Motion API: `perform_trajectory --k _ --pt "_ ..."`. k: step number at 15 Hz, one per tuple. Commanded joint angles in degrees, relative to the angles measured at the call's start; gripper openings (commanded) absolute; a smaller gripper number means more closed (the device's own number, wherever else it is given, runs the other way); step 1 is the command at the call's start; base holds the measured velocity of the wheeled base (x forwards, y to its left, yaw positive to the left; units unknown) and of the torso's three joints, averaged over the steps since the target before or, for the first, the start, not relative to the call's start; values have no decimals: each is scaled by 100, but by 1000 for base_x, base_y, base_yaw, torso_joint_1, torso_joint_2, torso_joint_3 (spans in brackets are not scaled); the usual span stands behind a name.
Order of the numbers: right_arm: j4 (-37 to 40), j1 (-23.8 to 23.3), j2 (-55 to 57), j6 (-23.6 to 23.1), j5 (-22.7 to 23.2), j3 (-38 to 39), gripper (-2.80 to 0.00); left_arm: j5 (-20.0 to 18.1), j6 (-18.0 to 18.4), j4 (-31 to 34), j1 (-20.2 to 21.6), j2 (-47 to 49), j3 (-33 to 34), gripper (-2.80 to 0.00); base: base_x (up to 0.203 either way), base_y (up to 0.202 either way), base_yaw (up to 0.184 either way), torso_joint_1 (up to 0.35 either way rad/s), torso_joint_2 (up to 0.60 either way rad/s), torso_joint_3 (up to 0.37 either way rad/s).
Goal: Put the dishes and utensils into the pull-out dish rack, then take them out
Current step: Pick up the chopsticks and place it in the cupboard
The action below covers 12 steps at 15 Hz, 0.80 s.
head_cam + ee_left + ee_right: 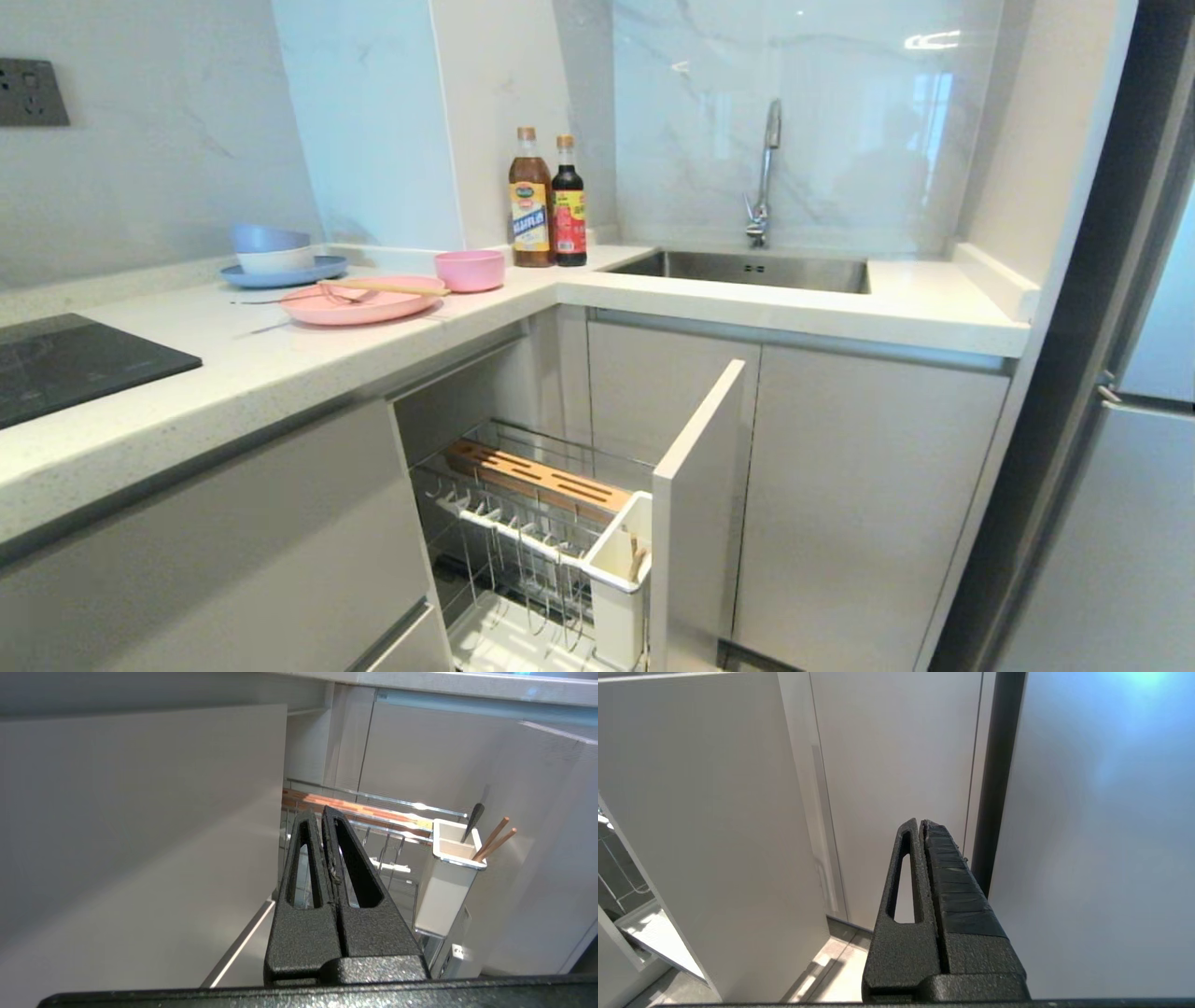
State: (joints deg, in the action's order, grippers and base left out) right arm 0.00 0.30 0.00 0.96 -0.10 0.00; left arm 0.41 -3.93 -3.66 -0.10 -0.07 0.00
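On the counter lies the pink plate (373,308), with the wooden chopsticks (387,287) and the silver fork (338,297) resting across it. The pink bowl (470,270) stands just right of it. Below, the pull-out dish rack (523,541) is drawn out, showing its wooden strip (537,478) and a white cup (616,565). My left gripper (322,810) is shut and empty, low in front of the rack (373,835). Its white cup (444,886) holds two brown sticks (493,840) and a dark handle. My right gripper (920,822) is shut and empty, facing cabinet doors. Neither arm shows in the head view.
A blue plate with stacked bowls (275,261) sits at the back left. Two bottles (549,201) stand in the corner. The sink (747,271) and faucet (766,173) are to the right, a black cooktop (75,359) to the left. The rack's front panel (695,504) juts out.
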Motion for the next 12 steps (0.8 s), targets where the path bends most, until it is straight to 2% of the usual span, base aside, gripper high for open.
perform_trajectory --k 1,12 --pt "0 -3 0 0 1 9 -280 2 -2 -3 1 7 149 -280 0 0 0 -2 6 -182" --pt "0 5 0 0 1 9 -280 2 -2 -3 1 7 149 -280 0 0 0 3 2 -199"
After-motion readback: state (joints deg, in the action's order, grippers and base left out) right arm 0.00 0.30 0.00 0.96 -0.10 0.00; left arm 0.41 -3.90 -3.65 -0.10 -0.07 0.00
